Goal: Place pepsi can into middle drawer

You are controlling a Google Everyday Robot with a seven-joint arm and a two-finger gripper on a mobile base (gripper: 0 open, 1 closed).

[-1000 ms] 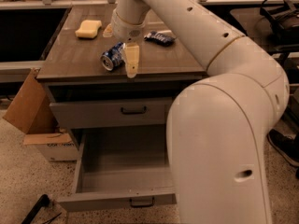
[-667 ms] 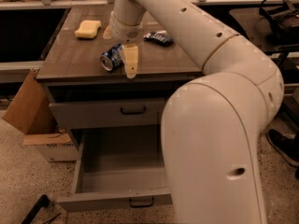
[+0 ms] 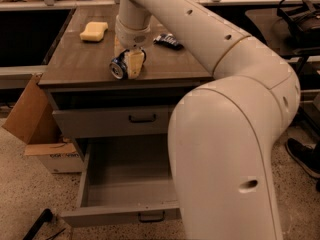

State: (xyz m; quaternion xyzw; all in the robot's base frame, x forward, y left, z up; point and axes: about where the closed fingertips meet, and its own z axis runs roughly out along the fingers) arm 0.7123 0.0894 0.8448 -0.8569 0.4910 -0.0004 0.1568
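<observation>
The pepsi can [image 3: 118,68] is blue with a silver end. It lies on its side on the brown tabletop [image 3: 80,64] near the front edge. My gripper [image 3: 131,63] reaches down from the cream arm and sits right at the can, with its fingers around it. The can rests on the table. The middle drawer [image 3: 125,184] is pulled open below. Its grey inside is empty, and its front [image 3: 120,216] with a dark handle faces me. The upper drawer front [image 3: 112,121] above it is closed.
A yellow sponge [image 3: 94,30] lies at the table's back left and a dark-blue snack packet [image 3: 167,40] at the back right. A cardboard box [image 3: 35,129] stands left of the cabinet. My arm's large body [image 3: 225,159] covers the drawer's right side. A black chair [image 3: 300,19] is at the far right.
My gripper has shifted slightly left, closer against the can. The can has turned and shifted slightly on the tabletop. The drawer stays open.
</observation>
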